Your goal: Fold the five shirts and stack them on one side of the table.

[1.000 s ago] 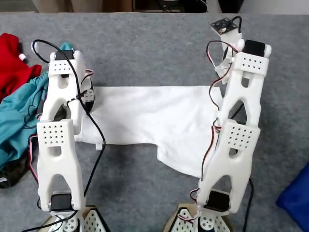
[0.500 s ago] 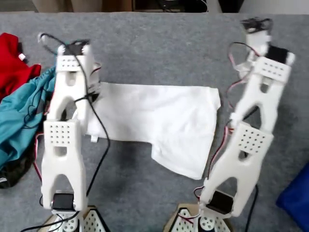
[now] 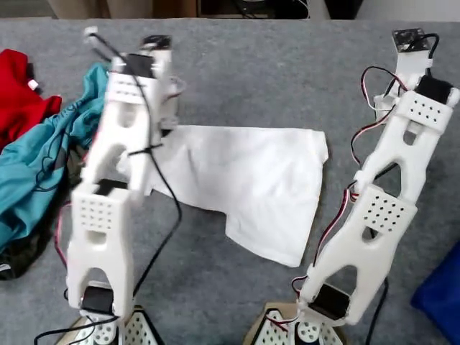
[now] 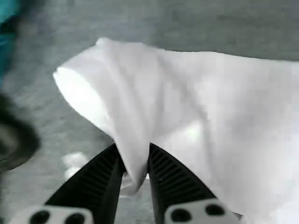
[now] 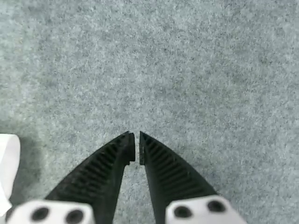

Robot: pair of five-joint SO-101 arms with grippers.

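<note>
Two arms, left arm [image 3: 100, 223] and right arm [image 3: 384, 208]; one bench [image 3: 251, 72]; four shirts: white [image 3: 244, 172], red [image 3: 18, 100], teal [image 3: 36, 172], blue [image 3: 442, 295].

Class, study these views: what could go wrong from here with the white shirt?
The left tool pinches only a narrow fold of the white shirt, which might slip free.
The right tool is shut over bare grey mat, so a one-sided pull may skew the shirt.
The teal shirt lies close beside the held edge and might get caught.

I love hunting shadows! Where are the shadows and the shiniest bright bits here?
Left wrist view: the white shirt shines brightest at its rolled edge near the left pincer. Right wrist view: a soft shadow darkens the gray table beside the shirt's corner. High view: even light.
</note>
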